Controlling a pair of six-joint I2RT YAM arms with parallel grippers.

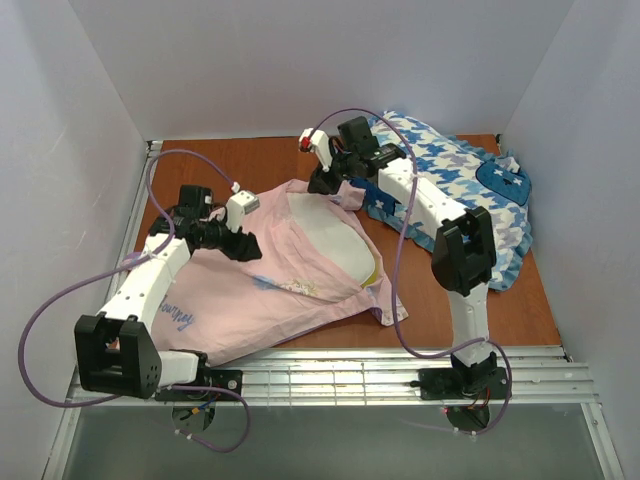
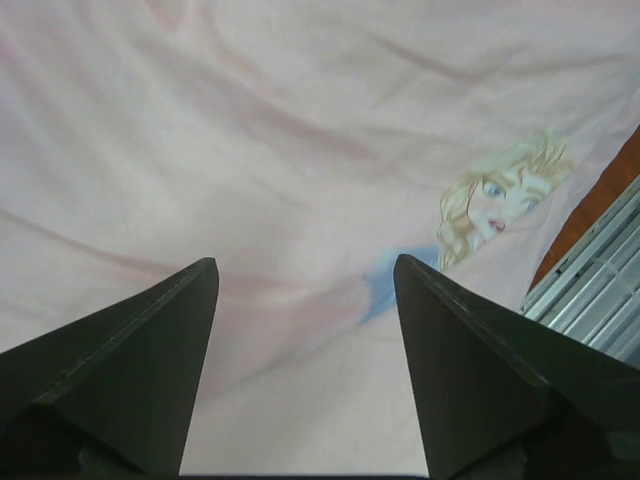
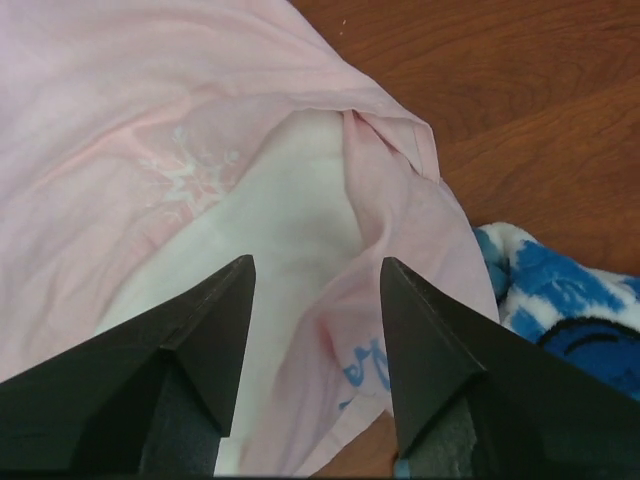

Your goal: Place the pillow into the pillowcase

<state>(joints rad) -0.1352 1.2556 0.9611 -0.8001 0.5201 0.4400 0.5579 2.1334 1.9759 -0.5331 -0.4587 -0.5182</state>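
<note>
Wooden table; our right gripper, jaws apart, hangs over pillowcase mouth, pillow directly beneath; left gripper open too.

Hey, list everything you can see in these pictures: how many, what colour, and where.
pillowcase: one, pale pink with a printed figure, spread mid-table.
pillow: one, white with a yellow edge, showing in the pillowcase's open mouth.
camouflage blanket: one, blue and white, far right corner.
table: one, reddish-brown wood.
slatted rail: one, silver, near edge.
cables: two, purple, one looping along each arm.
left pincer: one, black, open, over the pillowcase.
right pincer: one, black, open, over the pillowcase's opening.
</note>
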